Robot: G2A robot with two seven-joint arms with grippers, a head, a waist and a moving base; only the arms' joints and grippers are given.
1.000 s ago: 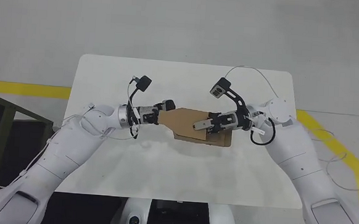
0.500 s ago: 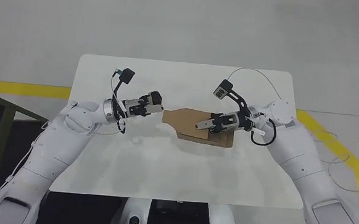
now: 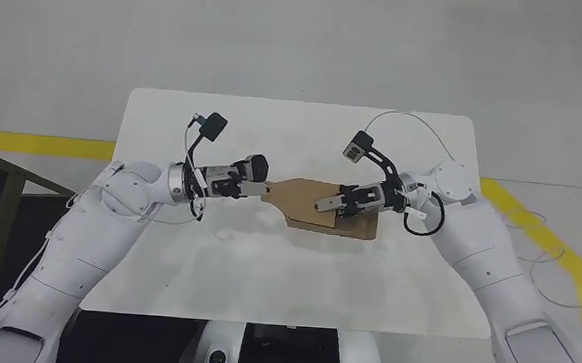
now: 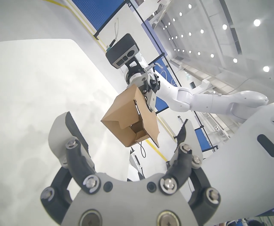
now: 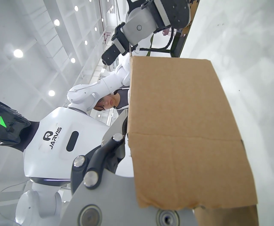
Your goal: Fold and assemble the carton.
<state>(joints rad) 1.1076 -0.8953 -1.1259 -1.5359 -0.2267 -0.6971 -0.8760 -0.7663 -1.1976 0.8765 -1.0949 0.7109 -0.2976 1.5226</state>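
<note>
We think the step in hand is closing one end of the carton. The right gripper is shut tight on a wall of the carton. It seems to hold the carton well above the worktop. The left gripper is open wide and has nothing in it. The carton is right in front of the left gripper, near it but not touching. Its open end faces that gripper.

For the next move, we think the left gripper must come up to the open end and push the loose flap shut. The right gripper would need to hold the carton steady. The push should be soft, because thin card bends.

The left wrist view lets us look inside the open end. There the small flaps are folded in, and the big flap sticks out toward the left gripper. The top view shows us the flat brown top but not the inside. The right wrist view shows a side wall with a crease across it, and the left gripper past the far edge of the carton.
</note>
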